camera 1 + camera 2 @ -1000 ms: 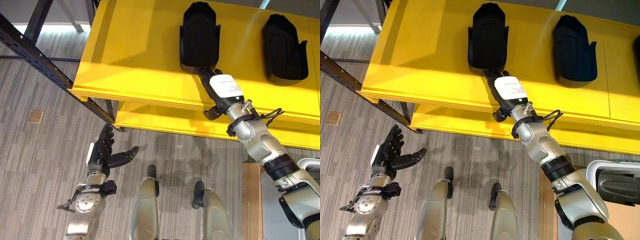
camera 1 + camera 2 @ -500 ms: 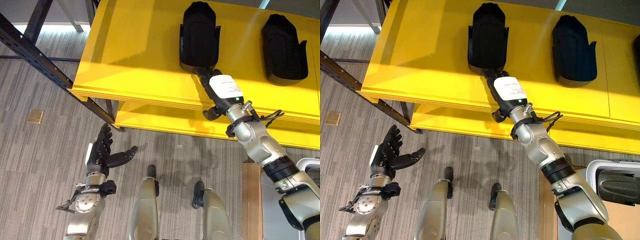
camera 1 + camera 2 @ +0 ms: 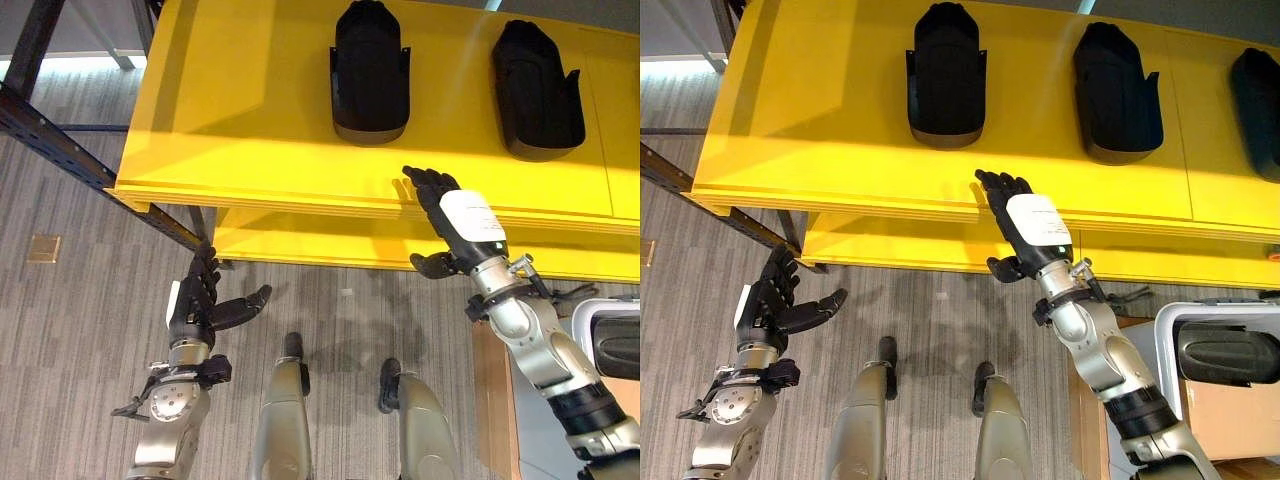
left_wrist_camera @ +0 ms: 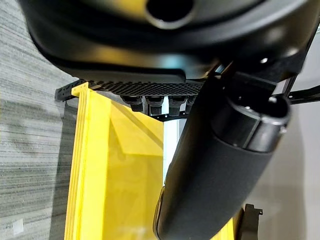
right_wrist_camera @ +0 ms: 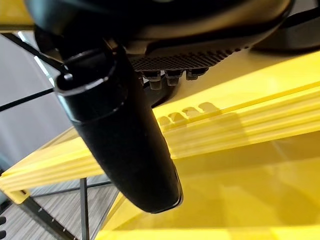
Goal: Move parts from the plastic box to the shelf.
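Observation:
Three black moulded parts lie on the yellow shelf (image 3: 250, 90): one (image 3: 370, 70) left of centre, a second (image 3: 537, 90) to its right, a third (image 3: 1258, 112) at the far right edge. My right hand (image 3: 455, 215) is open and empty, its straight fingers over the shelf's front edge, a short way below the first part and apart from it. My left hand (image 3: 200, 300) hangs open and empty over the floor, below the shelf's left corner. Another black part (image 3: 1230, 352) lies in the grey plastic box (image 3: 1165, 330) at the lower right.
A lower yellow shelf board (image 3: 300, 245) runs under the top one. Black steel frame bars (image 3: 70, 150) slant at the left. A brown floor plate (image 3: 43, 248) lies on the grey carpet. A cardboard-coloured surface (image 3: 1220, 420) sits beneath the box.
My right hand has drawn back from the left part, from touching its lower end to the shelf's front edge. The part stays on the shelf. The camera has shifted; the left hand stays.

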Motion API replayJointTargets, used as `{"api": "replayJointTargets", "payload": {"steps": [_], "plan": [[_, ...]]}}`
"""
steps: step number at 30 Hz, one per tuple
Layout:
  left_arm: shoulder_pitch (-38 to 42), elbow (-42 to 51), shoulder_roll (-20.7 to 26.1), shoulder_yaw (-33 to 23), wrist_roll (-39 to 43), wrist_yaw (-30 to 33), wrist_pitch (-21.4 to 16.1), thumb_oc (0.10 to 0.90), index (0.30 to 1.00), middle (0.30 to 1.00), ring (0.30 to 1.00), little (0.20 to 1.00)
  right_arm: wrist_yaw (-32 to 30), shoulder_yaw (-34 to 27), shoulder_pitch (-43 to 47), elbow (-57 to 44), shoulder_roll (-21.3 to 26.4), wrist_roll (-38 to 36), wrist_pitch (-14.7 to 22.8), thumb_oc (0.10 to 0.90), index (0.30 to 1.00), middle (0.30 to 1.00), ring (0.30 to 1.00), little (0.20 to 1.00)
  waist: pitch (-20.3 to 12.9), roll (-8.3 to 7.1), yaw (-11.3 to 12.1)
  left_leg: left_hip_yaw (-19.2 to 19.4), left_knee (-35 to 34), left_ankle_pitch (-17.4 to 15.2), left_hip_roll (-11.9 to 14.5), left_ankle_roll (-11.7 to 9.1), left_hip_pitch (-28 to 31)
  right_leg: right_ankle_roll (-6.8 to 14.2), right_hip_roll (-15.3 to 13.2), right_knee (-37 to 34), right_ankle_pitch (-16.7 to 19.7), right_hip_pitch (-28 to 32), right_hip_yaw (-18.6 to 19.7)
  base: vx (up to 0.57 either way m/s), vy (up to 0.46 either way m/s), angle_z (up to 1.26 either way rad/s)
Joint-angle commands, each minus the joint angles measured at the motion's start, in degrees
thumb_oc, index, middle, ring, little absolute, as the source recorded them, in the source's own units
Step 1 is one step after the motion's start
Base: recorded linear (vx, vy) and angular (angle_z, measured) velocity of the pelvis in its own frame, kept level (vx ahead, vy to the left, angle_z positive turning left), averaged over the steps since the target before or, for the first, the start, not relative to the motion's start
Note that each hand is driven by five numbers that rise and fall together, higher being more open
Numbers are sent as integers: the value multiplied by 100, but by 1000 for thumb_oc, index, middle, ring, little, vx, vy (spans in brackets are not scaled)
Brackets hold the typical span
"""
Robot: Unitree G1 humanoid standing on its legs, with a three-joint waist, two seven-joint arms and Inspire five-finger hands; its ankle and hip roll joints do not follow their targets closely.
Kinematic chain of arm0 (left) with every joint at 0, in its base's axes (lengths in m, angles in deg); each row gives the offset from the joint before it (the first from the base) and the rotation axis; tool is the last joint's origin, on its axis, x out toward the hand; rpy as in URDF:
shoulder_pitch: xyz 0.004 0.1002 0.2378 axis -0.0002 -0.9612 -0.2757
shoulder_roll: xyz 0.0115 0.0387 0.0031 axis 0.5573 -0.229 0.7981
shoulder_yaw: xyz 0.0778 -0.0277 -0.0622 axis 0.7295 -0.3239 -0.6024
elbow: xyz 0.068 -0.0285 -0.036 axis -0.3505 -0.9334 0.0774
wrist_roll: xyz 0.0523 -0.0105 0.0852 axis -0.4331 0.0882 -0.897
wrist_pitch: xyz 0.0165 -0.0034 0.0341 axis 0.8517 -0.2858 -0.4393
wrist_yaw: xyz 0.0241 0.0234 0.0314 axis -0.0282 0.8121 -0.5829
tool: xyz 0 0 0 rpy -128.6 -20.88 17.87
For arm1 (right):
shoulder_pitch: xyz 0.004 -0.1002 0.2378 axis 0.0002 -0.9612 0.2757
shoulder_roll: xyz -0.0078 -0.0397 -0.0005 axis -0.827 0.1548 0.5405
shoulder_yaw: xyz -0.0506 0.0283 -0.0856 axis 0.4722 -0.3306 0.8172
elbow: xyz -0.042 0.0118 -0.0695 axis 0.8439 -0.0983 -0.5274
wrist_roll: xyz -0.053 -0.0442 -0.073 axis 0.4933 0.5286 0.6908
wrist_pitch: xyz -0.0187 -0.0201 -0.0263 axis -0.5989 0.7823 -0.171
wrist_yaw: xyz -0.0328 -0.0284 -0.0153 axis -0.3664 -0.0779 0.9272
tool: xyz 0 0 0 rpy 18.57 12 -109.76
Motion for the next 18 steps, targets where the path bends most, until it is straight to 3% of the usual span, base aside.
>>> {"api": "replayJointTargets", "payload": {"steps": [1, 6, 10, 14, 15, 18], "plan": [[-194, 653, 93, -172, -208, -3, -507, 900, 1000, 1000, 1000, 1000, -166, -532, 171, -669, 49, -411, 508, 900, 1000, 1000, 1000, 1000, -605, -129, -47, -425, -189, 166, 377, -66, -222, 179, -160, -837, 481, 622, 289, 1, -3, -4], [-269, 646, 90, -208, -238, -16, -524, 900, 1000, 1000, 1000, 1000, -250, -1026, -523, -1079, -79, -1006, 761, 900, 1000, 1000, 1000, 1000, -693, -246, -159, -414, -332, 167, 461, -81, -6, 219, -97, -1028, 513, 774, 291, 13, -6, -5], [-336, 591, 97, -187, -201, -44, -557, 900, 1000, 1000, 1000, 1000, -362, -1438, -1303, -1364, -360, -1395, 937, 900, 1000, 1000, 1000, 1000, -819, -296, -285, -370, -725, 360, 560, -115, 267, 258, -26, -1358, 631, 996, 244, 37, 2, -4], [-438, 512, 95, -141, -120, -22, -614, 900, 1000, 1000, 1000, 1000, -263, -1448, -2083, -1528, -832, -2190, 1172, 900, 1000, 1000, 1000, 1000, -1081, -299, -424, -220, -1295, 433, 588, -104, 836, 405, -88, -1859, 794, 1382, 203, 105, 73, -15], [-428, 457, 92, -110, -121, -46, -624, 900, 1000, 1000, 1000, 1000, -124, -1409, -2317, -1460, -997, -2703, 1214, 900, 1000, 1000, 1000, 1000, -1220, -299, -474, -141, -1521, 466, 553, -110, 1064, 461, -149, -2105, 865, 1574, 182, 104, 94, -17], [-398, 405, 65, -50, -116, -64, -644, 900, 1000, 1000, 1000, 1000, -63, -1345, -2489, -1380, -1078, -2954, 1224, 900, 1000, 1000, 1000, 1000, -1347, -308, -501, -83, -1688, 500, 533, -107, 1240, 516, -211, -2328, 981, 1743, 160, 83, 98, -8]]}}
